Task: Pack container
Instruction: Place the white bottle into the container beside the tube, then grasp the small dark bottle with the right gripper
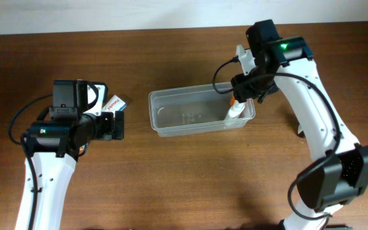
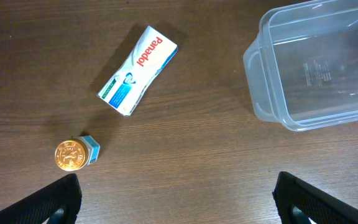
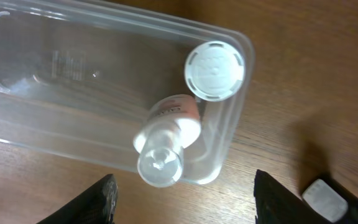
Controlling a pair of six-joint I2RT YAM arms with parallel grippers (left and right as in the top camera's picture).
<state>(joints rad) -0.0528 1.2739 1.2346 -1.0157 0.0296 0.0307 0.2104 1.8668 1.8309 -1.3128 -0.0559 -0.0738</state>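
The clear plastic container (image 1: 190, 115) sits mid-table. In the right wrist view (image 3: 55, 68) two small bottles stand at its right end: one with a white ribbed cap (image 3: 214, 68), and one with a clear cap (image 3: 165, 152) that leans against the front wall. The leaning bottle also shows in the overhead view (image 1: 235, 112). My right gripper (image 3: 185, 200) is open and empty above those bottles (image 1: 243, 96). My left gripper (image 2: 178, 202) is open and empty over bare table, left of the container (image 2: 316, 74).
A white and blue Panadol box (image 2: 138, 70) lies on the table left of the container; it also shows in the overhead view (image 1: 115, 103). A small bottle with a gold cap (image 2: 75, 154) stands near my left finger. A small black and white object (image 3: 324, 198) lies at lower right of the right wrist view.
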